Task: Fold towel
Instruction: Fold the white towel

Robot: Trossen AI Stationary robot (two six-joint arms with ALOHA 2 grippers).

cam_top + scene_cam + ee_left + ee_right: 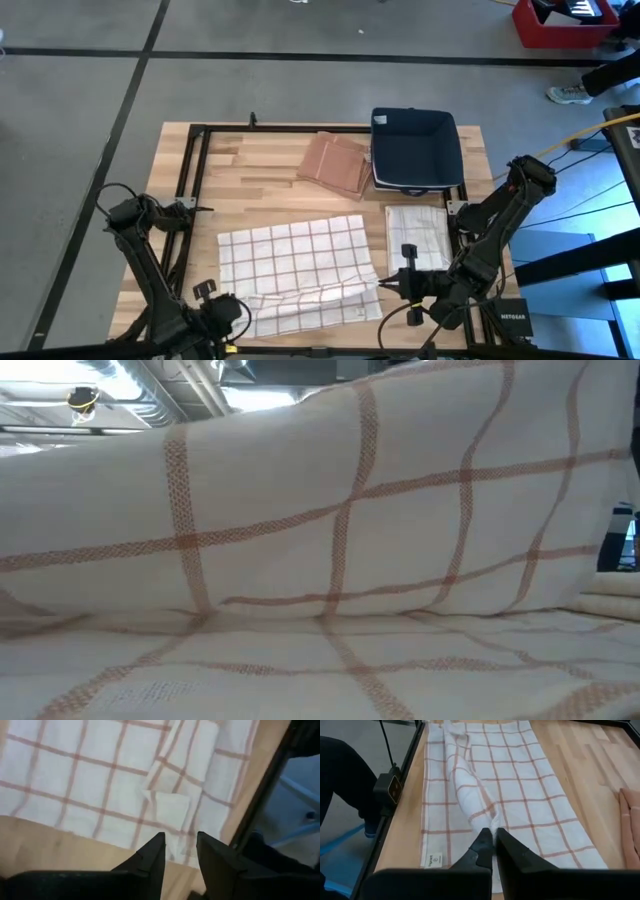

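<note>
Here the towel [295,270], white with a thin reddish-brown grid, lies spread across the near middle of the wooden table [260,165]. Its near edge is rumpled and partly lifted into a long fold, and in the low view the raised cloth fills almost the whole picture. A small label shows near one corner in the right wrist view.

The right gripper [494,840] sits at the towel's near right corner, its fingers clenched on a pinch of the cloth, with a ridge of fabric running away from them. The left gripper [179,847] hovers just over the near left corner, its fingers parted with nothing between them, above a small turned-over flap.

Farther back lie a folded brown cloth [335,165], a dark blue bin [414,150] and a folded white towel [418,235].
</note>
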